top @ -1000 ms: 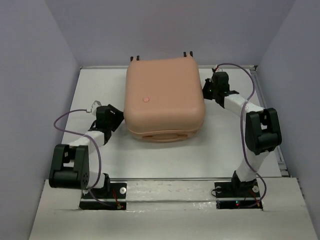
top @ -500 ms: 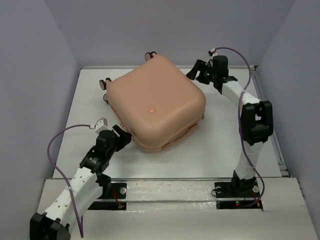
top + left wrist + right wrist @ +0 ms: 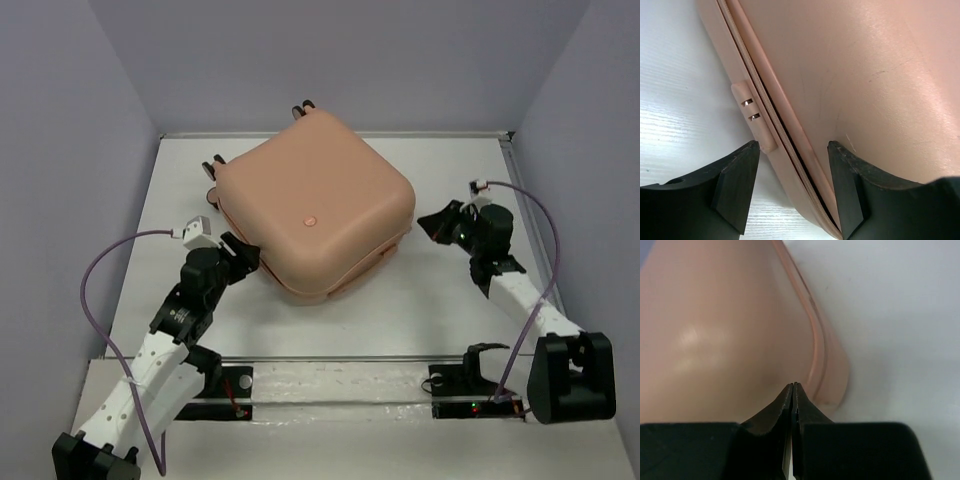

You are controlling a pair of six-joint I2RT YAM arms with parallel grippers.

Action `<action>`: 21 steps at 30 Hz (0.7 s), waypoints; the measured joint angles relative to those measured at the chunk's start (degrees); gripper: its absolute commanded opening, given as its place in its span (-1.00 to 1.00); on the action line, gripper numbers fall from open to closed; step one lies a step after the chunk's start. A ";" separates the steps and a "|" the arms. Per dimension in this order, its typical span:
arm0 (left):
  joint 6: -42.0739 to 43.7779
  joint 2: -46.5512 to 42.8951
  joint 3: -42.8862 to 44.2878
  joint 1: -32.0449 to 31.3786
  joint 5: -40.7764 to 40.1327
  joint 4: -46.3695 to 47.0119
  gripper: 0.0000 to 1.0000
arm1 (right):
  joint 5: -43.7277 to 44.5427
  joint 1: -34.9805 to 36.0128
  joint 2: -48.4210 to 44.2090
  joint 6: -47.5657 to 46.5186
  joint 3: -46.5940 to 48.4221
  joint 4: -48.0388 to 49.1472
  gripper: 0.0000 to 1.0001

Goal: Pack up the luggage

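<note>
White arms (image 3: pixel 150 365) with black joints (image 3: pixel 570 378) carry thin purple cables (image 3: pixel 84 292).

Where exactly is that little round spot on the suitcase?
Find the white table, then the peach-pink suitcase lying closed on it. On its broad top face, toward the near corner, sits a small round spot, darker pink, the only mark on that smooth shell.

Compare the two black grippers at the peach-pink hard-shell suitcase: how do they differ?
The left gripper is open; the right gripper is shut, holding nothing. The left gripper straddles the zipper seam of the peach-pink hard-shell suitcase at its near-left side; the right gripper only points at its right corner. Both are well above the table, beside it.
</note>
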 measured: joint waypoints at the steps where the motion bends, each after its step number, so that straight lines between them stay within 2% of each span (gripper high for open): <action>1: 0.44 -0.63 0.00 0.00 0.26 0.00 0.35 | -0.02 0.33 -1.81 0.15 -3.56 1.38 -0.86; 4: 1.05 -2.32 0.11 -0.09 1.05 0.00 0.33 | 0.00 0.59 -10.16 0.28 -16.39 4.33 -0.85; 5: 1.05 -3.32 0.11 -0.15 1.51 0.00 0.33 | 0.04 0.59 -11.30 0.20 -18.10 4.35 -0.79; 6: 1.05 -4.26 0.11 -0.33 1.99 0.02 0.31 | 0.22 0.59 -12.02 -0.26 -19.43 4.72 -0.64; 8: 1.07 -5.95 0.11 -0.39 2.62 -0.04 0.25 | 0.37 0.59 -11.56 -1.27 -20.15 7.32 -0.57; 12: 1.01 -8.72 0.11 -0.44 4.44 -0.50 0.09 | -1.25 0.59 -6.25 -3.80 -20.28 17.53 -0.44; 16: 1.18 -9.38 0.42 -0.44 8.26 -0.79 0.06 | -3.65 0.59 0.87 -5.22 -20.48 23.39 -0.36; 20: 2.25 -9.09 1.27 -0.44 13.33 -0.94 0.02 | -6.60 0.59 6.84 -7.82 -20.44 27.67 -0.17; 21: 2.60 -9.31 1.81 -0.44 14.56 -1.09 0.02 | -7.02 0.59 7.32 -8.35 -20.41 28.24 -0.07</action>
